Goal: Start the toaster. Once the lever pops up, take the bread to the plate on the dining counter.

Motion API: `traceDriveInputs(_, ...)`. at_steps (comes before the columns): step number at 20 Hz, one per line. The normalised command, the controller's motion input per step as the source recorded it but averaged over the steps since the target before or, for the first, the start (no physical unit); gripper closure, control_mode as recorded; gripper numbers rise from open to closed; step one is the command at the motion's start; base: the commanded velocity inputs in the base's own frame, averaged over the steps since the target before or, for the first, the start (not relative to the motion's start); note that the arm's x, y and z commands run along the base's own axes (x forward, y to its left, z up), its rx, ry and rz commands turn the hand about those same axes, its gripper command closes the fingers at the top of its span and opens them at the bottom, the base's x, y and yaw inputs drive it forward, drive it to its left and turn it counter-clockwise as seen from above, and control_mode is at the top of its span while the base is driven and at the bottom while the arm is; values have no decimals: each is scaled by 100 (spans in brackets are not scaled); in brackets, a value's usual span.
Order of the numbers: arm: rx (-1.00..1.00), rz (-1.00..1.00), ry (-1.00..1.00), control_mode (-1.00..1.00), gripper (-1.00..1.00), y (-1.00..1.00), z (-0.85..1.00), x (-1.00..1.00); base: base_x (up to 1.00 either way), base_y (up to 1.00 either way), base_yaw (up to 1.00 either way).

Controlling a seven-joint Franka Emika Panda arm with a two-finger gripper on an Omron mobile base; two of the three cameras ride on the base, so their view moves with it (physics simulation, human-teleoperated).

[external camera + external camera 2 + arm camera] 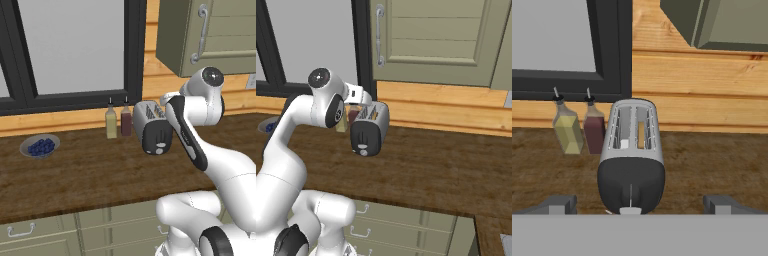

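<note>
The silver toaster point(632, 150) stands on the brown worktop with its black end panel toward me. It also appears as the toaster point(152, 127) and the toaster point(371, 127). A tan slice of bread point(641, 134) sits down in its right slot. The pale lever point(630, 210) is a small tab low on the end panel in the hand view. My gripper point(640, 204) hovers above and in front of that panel, open, its fingertips point(559, 204) spread wide to either side and touching nothing. The plate is out of view.
Two bottles, one yellow-green point(111, 123) and one dark red point(126, 120), stand just left of the toaster. A grey bowl of blueberries point(40, 146) sits far left. An upper cabinet point(210, 35) hangs overhead. Another brown top point(496, 232) shows at the lower right.
</note>
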Motion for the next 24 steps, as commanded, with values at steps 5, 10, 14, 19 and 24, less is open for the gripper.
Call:
traceDriveInputs(5, 0, 0, 0, -100, -100, 0, 0, 0, 0, 0, 0)
traceDriveInputs(10, 0, 0, 0, -100, -100, 0, 0, 0, 0, 0, 0)
traceDriveInputs(14, 0, 0, 0, -100, -100, 0, 0, 0, 0, 0, 0)
traceDriveInputs(19, 0, 0, 0, -100, -100, 0, 0, 0, 0, 0, 0)
traceDriveInputs(24, 0, 0, 0, -100, -100, 0, 0, 0, 0, 0, 0)
